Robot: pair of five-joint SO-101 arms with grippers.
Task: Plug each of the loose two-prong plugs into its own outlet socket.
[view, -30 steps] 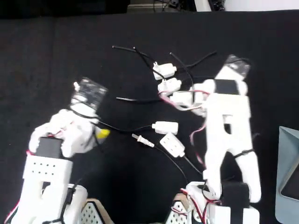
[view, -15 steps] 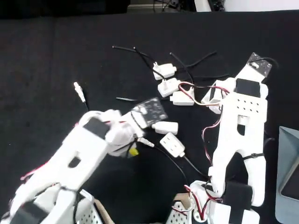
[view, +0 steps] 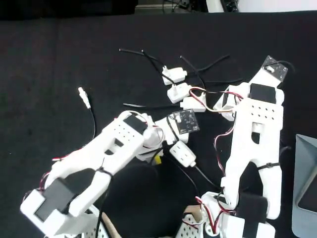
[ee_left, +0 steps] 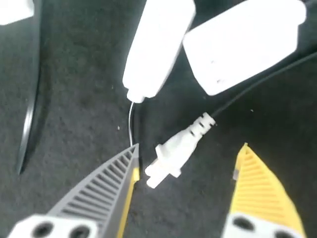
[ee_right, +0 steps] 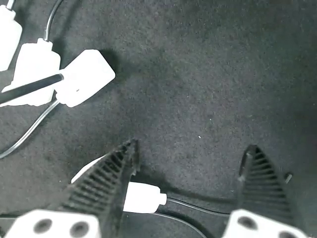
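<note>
A white two-prong plug (ee_left: 173, 151) on a black cord lies on the black cloth between the fingers of my left gripper (ee_left: 188, 148), which is open and straddles it without touching. Just beyond the plug lie a long white socket (ee_left: 158, 47) and a blocky white socket (ee_left: 245, 44). From above, the left arm covers that plug, with its yellow finger (view: 157, 159) showing next to the blocky socket (view: 182, 154). A second loose plug (view: 84, 96) lies far left. My right gripper (ee_right: 192, 146) hangs open over bare cloth, near more white sockets (ee_right: 84, 77).
A cluster of white sockets (view: 179, 91) and tangled black cords (view: 148, 59) sits at the centre back. The right arm (view: 255, 124) stretches along the right side. A grey tray (view: 304, 188) stands at the right edge. Open cloth spreads to the left and back.
My left arm has swung from the left side to the centre and now hangs over the middle plug. The right arm drew back to the right, then stayed still.
</note>
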